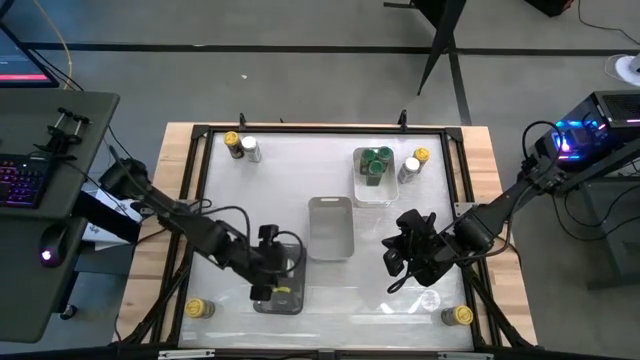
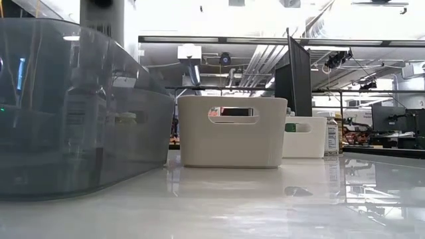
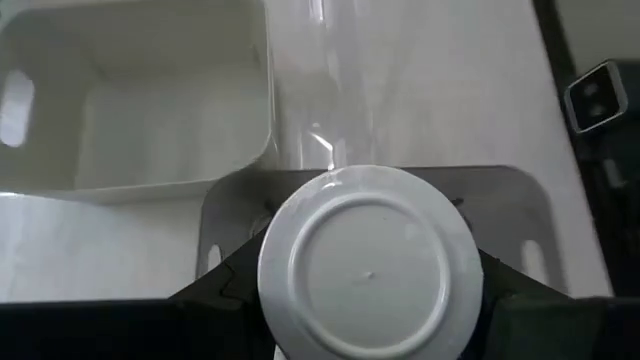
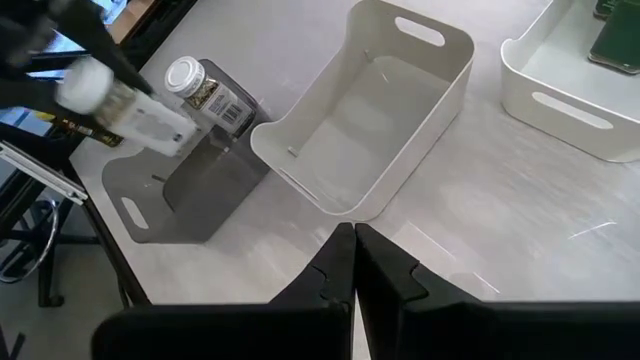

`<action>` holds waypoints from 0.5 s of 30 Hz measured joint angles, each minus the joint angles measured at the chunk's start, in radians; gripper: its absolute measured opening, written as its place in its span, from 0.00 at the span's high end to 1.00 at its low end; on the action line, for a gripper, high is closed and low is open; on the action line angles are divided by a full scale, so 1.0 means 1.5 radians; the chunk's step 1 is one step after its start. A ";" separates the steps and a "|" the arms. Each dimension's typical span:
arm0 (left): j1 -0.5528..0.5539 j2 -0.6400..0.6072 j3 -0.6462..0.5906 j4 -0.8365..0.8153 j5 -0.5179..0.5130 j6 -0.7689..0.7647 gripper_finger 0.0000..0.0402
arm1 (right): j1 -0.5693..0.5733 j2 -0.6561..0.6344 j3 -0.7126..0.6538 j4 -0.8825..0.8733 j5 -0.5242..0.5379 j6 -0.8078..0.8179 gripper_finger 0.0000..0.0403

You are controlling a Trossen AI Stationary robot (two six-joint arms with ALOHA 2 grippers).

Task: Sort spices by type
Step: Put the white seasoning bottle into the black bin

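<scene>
High view: left gripper point(image 1: 266, 268) clamped on white-lidded spice jar point(image 3: 370, 262) above grey tray point(image 1: 293, 302); right gripper point(image 1: 400, 262) clenched, empty, beside white tray point(image 1: 331, 205).

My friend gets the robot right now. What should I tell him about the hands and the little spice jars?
Left gripper: holding a white-lidded jar over the dark grey tray, where one white-lidded jar already stands.
Right gripper: shut, empty, hanging above the table near the middle white tray.
Done: green-lidded jars are in the far white tray.
Left to sort: a yellow-lidded and a white-lidded jar at each far corner, and one yellow-lidded jar at each near corner. The middle white tray looks empty.
</scene>
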 joint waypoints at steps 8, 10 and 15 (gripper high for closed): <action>0.035 0.016 -0.083 0.111 -0.001 0.053 0.59 | -0.004 0.000 0.000 0.002 -0.006 0.001 1.00; 0.049 0.024 -0.083 0.109 0.001 0.069 0.59 | -0.004 0.000 0.000 0.003 -0.006 0.001 1.00; 0.072 0.049 -0.083 0.109 0.036 0.125 0.59 | -0.004 0.000 0.000 0.001 -0.008 0.000 1.00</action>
